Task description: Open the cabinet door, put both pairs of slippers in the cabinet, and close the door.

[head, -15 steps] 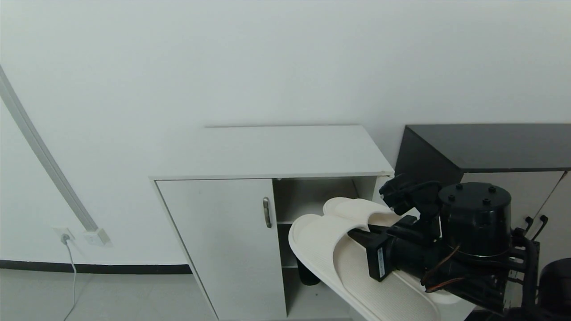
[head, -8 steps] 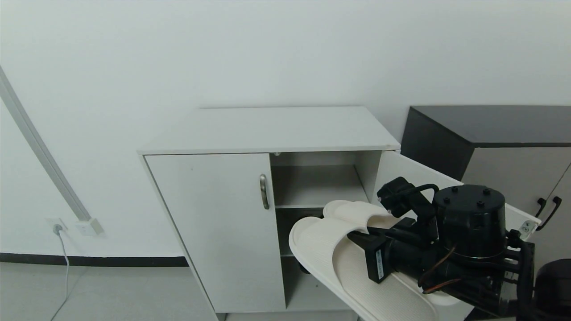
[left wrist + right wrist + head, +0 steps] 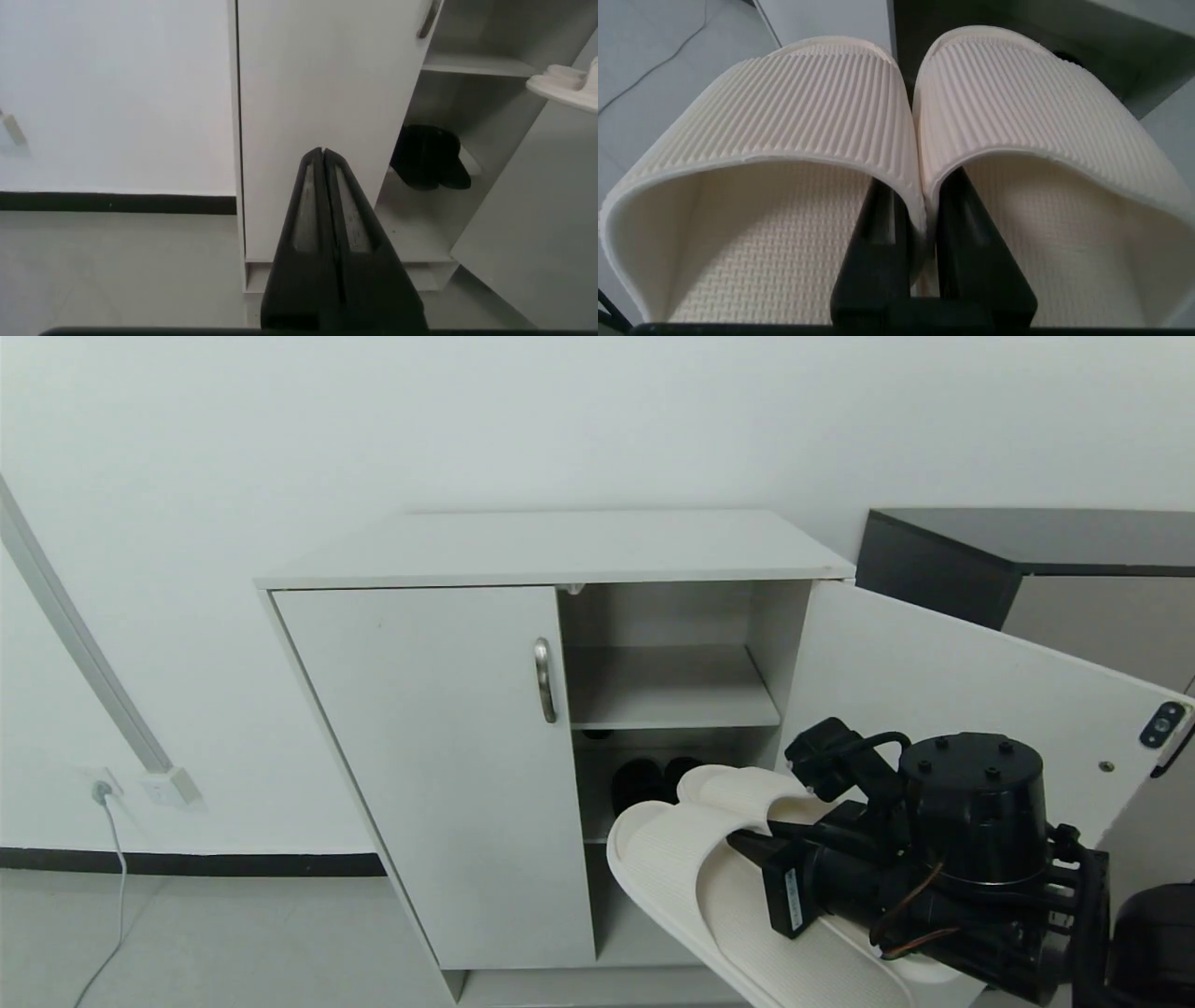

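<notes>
- Right gripper (image 3: 915, 205) grasps white slippers (image 3: 813, 121), their inner edges pinched between its jaws.
- Left gripper (image 3: 323, 168): jaws pressed together.
- Black slippers (image 3: 428, 159) in cabinet (image 3: 318, 75), beyond left jaws.

Plain white wall (image 3: 597, 420) behind right claw (image 3: 750, 843). Beyond it, to its right: black-topped unit (image 3: 1027, 537). Well to its left: grey conduit (image 3: 79, 635) slanting down wall, socket (image 3: 101, 791) with cable (image 3: 120, 887), black skirting (image 3: 187, 863), grey floor (image 3: 233, 943).

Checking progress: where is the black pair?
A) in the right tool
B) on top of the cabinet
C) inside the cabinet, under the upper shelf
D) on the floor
C: the black pair lies inside the cabinet below the upper shelf; the right tool grips the white pair.
</notes>
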`<state>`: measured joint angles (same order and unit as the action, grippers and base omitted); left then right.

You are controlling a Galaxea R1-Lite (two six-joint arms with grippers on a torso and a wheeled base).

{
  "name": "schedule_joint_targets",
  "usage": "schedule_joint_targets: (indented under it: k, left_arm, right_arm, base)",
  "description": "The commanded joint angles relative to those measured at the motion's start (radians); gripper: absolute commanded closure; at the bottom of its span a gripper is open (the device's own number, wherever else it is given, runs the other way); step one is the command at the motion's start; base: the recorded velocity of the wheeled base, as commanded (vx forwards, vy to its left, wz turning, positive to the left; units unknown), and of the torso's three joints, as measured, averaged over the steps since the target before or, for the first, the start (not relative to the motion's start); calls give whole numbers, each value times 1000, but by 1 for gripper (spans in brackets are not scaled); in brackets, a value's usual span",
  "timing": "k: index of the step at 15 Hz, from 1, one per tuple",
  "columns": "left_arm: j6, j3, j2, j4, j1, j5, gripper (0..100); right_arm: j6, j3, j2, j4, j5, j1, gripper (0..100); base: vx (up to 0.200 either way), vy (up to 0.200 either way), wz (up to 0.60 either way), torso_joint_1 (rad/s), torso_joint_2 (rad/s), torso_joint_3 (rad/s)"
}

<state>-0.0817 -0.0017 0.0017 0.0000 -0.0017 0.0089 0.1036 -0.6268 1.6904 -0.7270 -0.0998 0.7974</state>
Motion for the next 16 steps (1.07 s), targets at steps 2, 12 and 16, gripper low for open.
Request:
schedule_joint_targets:
  k: [2,12,16]
  left_arm:
    - [-1,0,1,0,0,0,100]
    - [0,0,1,0,0,0,100]
    - [0,0,1,0,0,0,100]
  right_arm:
    - [1,4,6,0,3,2,100]
    - [-1,4,46,-40,-1,11,100]
    - [1,32,103,-106,-6,34,100]
  base:
    - [0,0,0,-88,444,364]
    - [0,0,0,-13,183,160]
    - [0,0,0,-4,10,27]
